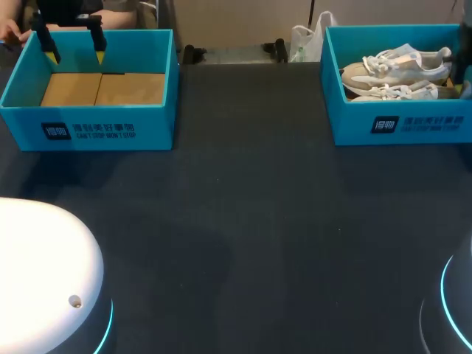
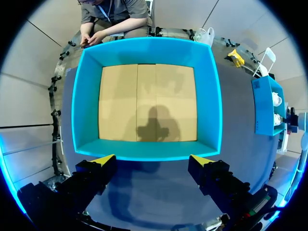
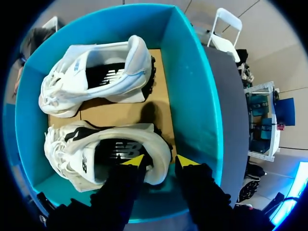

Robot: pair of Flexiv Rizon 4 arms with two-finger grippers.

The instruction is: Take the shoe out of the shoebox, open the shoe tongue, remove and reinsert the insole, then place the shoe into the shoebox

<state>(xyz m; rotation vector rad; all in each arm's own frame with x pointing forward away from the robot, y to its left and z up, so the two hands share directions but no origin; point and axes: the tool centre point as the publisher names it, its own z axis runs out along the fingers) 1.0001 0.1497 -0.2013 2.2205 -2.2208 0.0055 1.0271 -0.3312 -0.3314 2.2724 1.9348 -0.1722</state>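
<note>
Right claw (image 3: 160,161) open astride the heel of a shoe (image 3: 82,154) in the box (image 3: 192,96).
Second shoe (image 3: 91,77) lies beside it; left claw (image 2: 151,161) open over other box (image 2: 86,96).

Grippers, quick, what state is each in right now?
Left gripper: open, holding nothing.
Right gripper: open, astride the heel of one shoe, not clamped.

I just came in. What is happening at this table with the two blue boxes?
A two-armed robot seems to be about to take a shoe out of a box. The right tool is down at the heel of the nearer white shoe, which lies in the right blue box beside a second shoe. Neither shoe is lifted yet. The left tool hovers open over the left blue box, which has no shoes in it.
</note>
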